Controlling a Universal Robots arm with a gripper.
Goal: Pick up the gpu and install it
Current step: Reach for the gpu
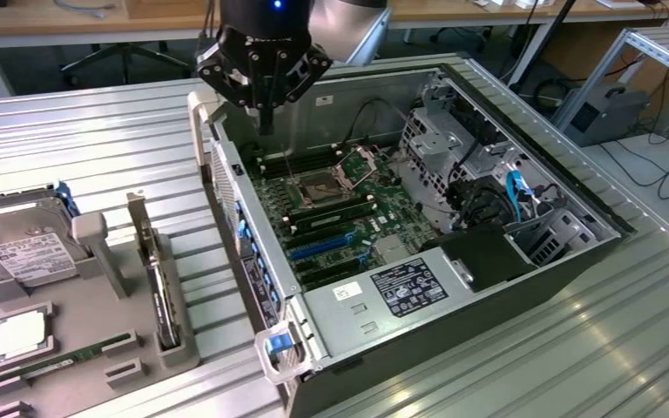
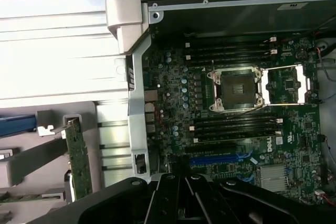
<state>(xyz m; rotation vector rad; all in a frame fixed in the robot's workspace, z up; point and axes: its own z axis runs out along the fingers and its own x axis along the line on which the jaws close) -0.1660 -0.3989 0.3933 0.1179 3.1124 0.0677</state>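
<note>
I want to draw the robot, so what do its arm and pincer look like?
The pincer is black and chunky, narrowing to a slim dark tip. A small blue light glows above it, and the arm is smooth silver-grey.

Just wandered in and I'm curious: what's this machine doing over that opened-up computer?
A robot arm hangs its pincer over the open computer case, above the motherboard. The pincer is shut and seems to hold nothing. The gpu it is meant to install stands on edge in a gray holder beside the case, on the exterior view's left. It is untouched, so it has not yet been picked up.
</note>
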